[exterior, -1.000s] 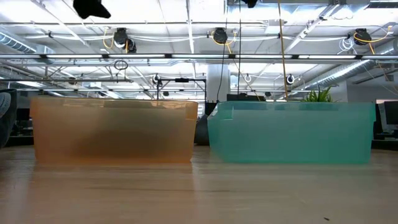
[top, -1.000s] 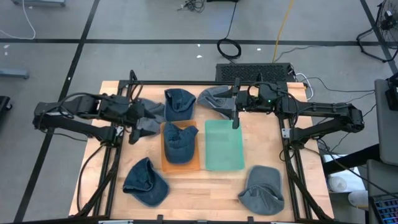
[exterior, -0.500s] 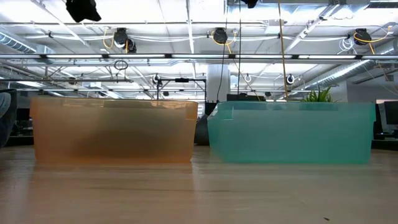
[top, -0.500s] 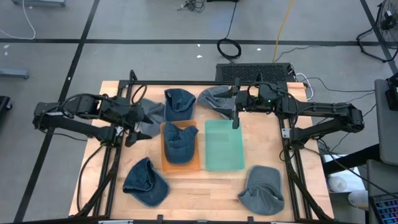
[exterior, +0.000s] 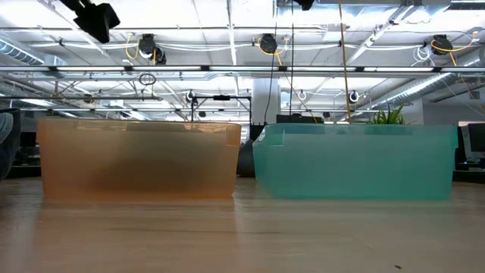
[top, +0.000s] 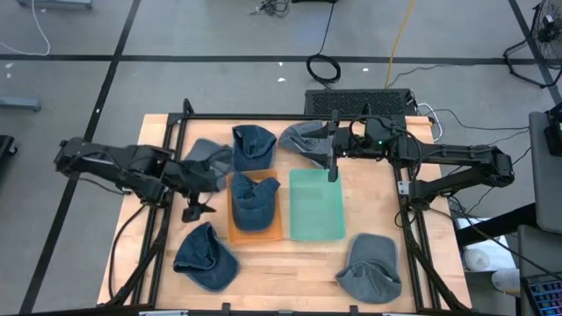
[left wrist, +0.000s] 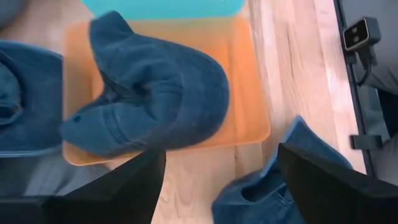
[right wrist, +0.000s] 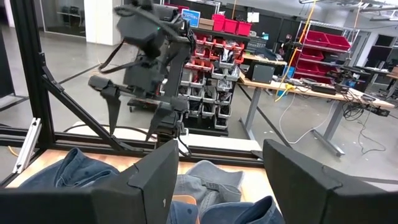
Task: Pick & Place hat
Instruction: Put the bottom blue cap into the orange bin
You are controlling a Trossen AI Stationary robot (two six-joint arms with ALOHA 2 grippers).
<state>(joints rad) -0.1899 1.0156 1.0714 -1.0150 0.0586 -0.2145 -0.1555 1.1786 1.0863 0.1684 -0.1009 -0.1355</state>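
Note:
A blue hat (top: 254, 202) lies crumpled in the orange bin (top: 235, 233), also seen from above in the left wrist view as blue hat (left wrist: 149, 99) in orange bin (left wrist: 255, 124). The teal bin (top: 317, 204) beside it holds nothing. My left gripper (top: 195, 209) hangs open above the table just left of the orange bin, with nothing between its fingers (left wrist: 217, 186). It shows high up in the low view (exterior: 95, 15). My right gripper (top: 332, 172) is open, raised over the teal bin's far edge (right wrist: 224, 186).
Loose hats lie on the table: a grey one (top: 209, 156) at far left, a blue one (top: 253, 145) behind the orange bin, a grey one (top: 307, 139) behind the teal bin, a blue one (top: 205, 256) near left, a grey one (top: 369, 268) near right. A black frame edges the table.
My left gripper has swung from above the grey hat at the far left toward the table's near edge, ending beside the orange bin's left wall. It stays open. The right arm has kept still.

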